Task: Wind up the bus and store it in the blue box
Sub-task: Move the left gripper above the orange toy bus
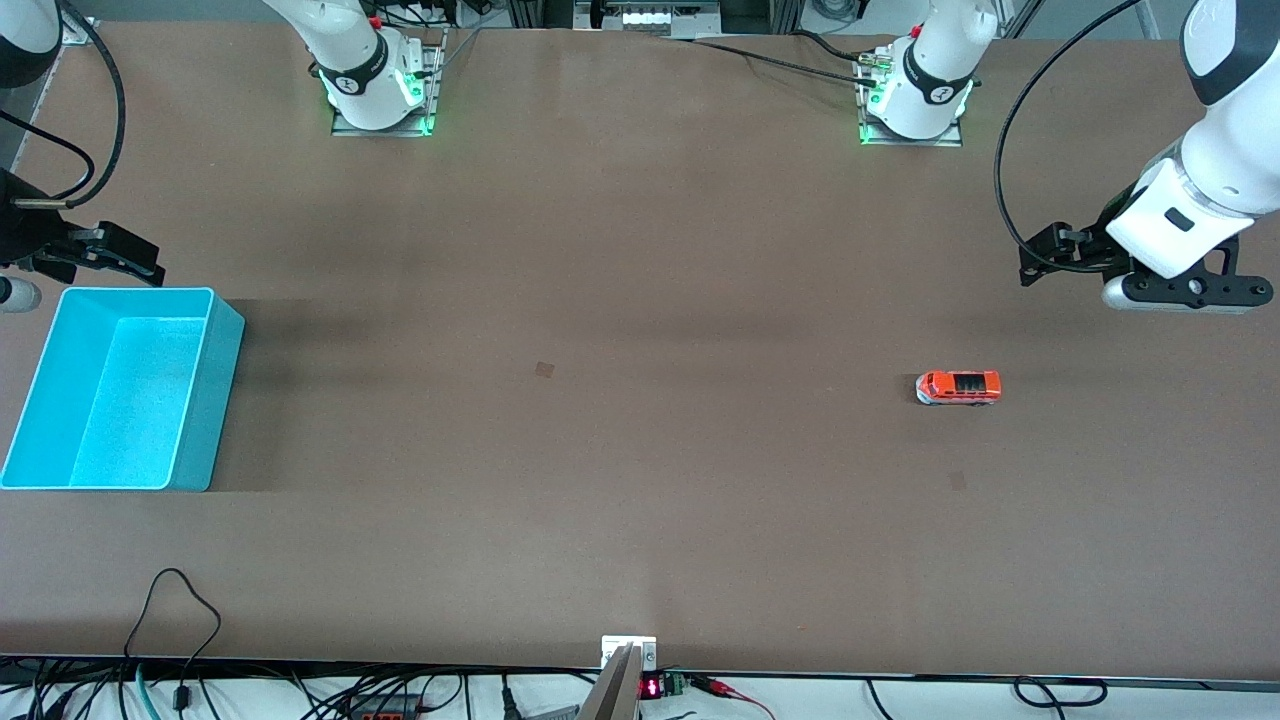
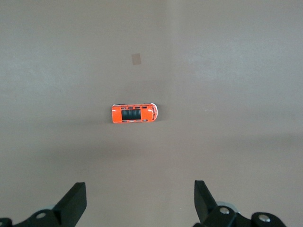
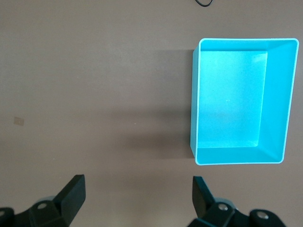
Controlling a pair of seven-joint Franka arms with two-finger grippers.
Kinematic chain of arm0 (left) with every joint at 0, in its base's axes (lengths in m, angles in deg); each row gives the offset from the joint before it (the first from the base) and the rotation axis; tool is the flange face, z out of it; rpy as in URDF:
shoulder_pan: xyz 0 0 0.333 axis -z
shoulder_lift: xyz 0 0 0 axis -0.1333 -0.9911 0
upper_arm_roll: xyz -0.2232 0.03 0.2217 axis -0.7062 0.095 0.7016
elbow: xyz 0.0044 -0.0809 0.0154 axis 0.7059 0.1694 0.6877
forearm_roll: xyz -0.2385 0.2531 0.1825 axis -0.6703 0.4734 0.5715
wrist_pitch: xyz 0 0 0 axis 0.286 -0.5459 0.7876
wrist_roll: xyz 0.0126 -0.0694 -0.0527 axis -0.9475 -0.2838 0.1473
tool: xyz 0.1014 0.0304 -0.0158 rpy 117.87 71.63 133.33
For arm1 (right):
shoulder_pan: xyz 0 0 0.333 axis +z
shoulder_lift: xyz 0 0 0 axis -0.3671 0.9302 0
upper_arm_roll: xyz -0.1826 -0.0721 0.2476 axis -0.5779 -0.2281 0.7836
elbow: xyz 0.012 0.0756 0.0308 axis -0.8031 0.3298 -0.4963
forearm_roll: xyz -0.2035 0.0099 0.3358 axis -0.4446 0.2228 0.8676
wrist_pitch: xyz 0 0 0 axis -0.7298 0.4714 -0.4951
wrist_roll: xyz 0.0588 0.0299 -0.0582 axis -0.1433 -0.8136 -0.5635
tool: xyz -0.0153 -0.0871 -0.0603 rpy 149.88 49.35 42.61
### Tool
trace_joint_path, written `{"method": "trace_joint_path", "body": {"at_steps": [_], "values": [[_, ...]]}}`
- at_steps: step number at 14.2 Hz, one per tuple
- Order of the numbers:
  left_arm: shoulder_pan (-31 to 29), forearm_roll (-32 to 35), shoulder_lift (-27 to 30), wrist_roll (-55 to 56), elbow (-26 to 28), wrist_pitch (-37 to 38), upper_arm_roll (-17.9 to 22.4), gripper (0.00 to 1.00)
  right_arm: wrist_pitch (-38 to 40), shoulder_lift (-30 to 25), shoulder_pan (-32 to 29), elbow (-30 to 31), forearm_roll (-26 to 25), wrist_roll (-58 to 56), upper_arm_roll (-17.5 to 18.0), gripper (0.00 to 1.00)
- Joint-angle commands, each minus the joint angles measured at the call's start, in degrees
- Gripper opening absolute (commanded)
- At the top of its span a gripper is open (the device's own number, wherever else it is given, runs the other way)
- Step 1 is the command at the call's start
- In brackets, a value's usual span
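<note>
Bus [image 1: 958,387] sits on tabletop [image 1: 620,420], blue box [image 1: 196,400] well apart – left pincer [image 2: 140,201] & right pincer [image 3: 138,198] both wide open, holding nothing.

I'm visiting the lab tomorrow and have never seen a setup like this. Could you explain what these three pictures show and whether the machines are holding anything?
These are two robot arms bolted to one brown table. The wide picture comes from a high camera facing them. The other two come from cameras on the arms' wrists, looking down past their own fingers.

The left gripper hangs open over the table near the bus, a small orange-red toy standing on its wheels toward the left arm's end. The left wrist view shows the toy from above, untouched.

The right gripper hangs open by the blue box, an open-topped bin with nothing in it, at the right arm's end.

Neither gripper holds anything.
</note>
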Motion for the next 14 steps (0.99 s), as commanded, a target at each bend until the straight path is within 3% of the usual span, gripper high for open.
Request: {"method": "trace_joint_path", "body": {"at_steps": [1, 10, 14], "values": [[-0.3, -0.9, -0.7, -1.3, -1.8, 1.4, 0.1, 1.0, -0.4, -0.2, -0.5, -0.1, 0.5, -0.6, 0.2, 1.0], [-0.5, -1.0, -1.1, -1.1, -1.9, 1.7, 0.1, 1.0, -0.5, -0.1, -0.5, -0.2, 0.7, -0.6, 0.2, 1.0], [-0.4, -1.0, -1.1, -1.0, -2.0, 3.2, -0.1, 1.0, -0.7, 2.4, -0.3, -0.2, -0.1, -1.4, 0.3, 1.0]]}}
